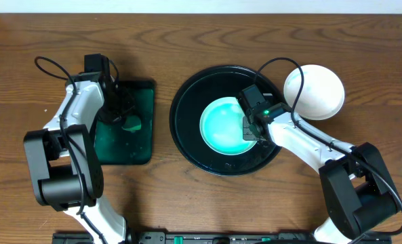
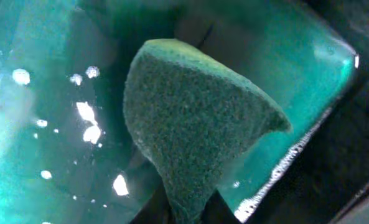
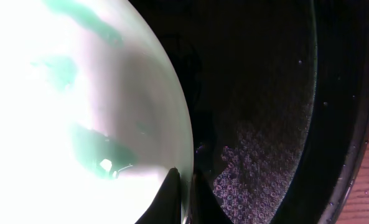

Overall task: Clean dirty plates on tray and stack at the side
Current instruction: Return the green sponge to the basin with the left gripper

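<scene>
Overhead: my right gripper (image 1: 249, 127) sits at the right edge of the dirty plate (image 1: 222, 125) in the black tray (image 1: 187, 135); left gripper (image 1: 119, 112) over the green tray (image 1: 143, 95); left wrist: sponge (image 2: 196, 118) tapers into that gripper, can't tell if it's squeezed; right wrist: fingers (image 3: 170, 193) pressed together, pinching the plate's rim.

Two plates are counted: one smeared plate (image 1: 222, 129) on the round black tray (image 1: 186, 102) and one white plate (image 1: 314, 91) just right of it. One green tray (image 1: 138, 150) and one sponge (image 1: 131, 124) are counted left of it.
</scene>
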`<state>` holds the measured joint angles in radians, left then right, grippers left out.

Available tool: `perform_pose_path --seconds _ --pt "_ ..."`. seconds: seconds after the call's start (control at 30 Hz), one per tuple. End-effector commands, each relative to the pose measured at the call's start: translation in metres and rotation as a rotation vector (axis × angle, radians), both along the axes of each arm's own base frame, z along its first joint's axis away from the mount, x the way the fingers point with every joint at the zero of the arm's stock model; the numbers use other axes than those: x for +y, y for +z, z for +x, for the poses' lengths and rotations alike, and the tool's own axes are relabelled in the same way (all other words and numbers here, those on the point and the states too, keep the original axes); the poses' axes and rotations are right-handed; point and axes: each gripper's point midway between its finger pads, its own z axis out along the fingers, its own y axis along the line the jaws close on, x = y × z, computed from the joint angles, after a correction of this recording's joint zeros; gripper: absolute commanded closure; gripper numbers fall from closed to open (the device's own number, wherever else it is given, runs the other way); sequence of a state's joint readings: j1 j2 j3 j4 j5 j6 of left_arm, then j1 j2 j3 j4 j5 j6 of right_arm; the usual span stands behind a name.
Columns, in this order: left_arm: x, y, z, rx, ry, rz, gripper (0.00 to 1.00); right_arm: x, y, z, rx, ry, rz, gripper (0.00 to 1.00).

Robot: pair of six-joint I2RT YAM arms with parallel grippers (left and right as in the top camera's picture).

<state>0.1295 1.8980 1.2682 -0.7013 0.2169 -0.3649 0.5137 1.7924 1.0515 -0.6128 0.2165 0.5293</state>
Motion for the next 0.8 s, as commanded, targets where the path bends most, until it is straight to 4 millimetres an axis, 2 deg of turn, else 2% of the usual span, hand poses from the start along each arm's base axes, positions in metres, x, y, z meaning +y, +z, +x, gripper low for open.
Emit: perform_pose_path --seconds 0.0,0.03,0.13,0.33,0.53,0.6,0.67,0.73,0.77 --pt "0.009 0.004 0.004 -0.018 -0.002 0.039 0.45 0.01 -0.005 -0.011 0.041 0.055 0.025 0.99" --pt "0.009 0.004 0.004 -0.016 -0.002 0.039 0.37 0.01 -0.005 -0.01 0.04 0.055 0.026 0.99" --pt "0.008 0.005 0.003 -0.012 -0.004 0.038 0.3 0.01 -0.005 -0.009 0.035 0.059 0.027 0.99" --pt "0.006 0.022 0.002 -0.043 -0.009 0.035 0.3 0.016 -0.002 0.0 -0.005 0.075 0.045 0.99" --pt "0.004 0.059 0.001 -0.128 -0.011 0.039 0.3 0.03 0.007 0.023 -0.107 0.139 0.076 0.99" --pt "0.001 0.077 -0.002 -0.162 -0.015 0.04 0.29 0.029 0.013 0.032 -0.153 0.149 0.062 0.99" --pt "-0.003 0.089 -0.007 -0.179 -0.022 0.035 0.25 0.022 0.025 0.041 -0.211 0.129 0.019 0.99" --pt "-0.006 0.097 -0.013 -0.181 -0.029 0.033 0.2 0.017 0.041 0.046 -0.265 0.118 -0.006 0.99" --pt "-0.009 0.101 -0.018 -0.176 -0.037 0.031 0.2 0.014 0.055 0.05 -0.306 0.116 -0.016 0.99"
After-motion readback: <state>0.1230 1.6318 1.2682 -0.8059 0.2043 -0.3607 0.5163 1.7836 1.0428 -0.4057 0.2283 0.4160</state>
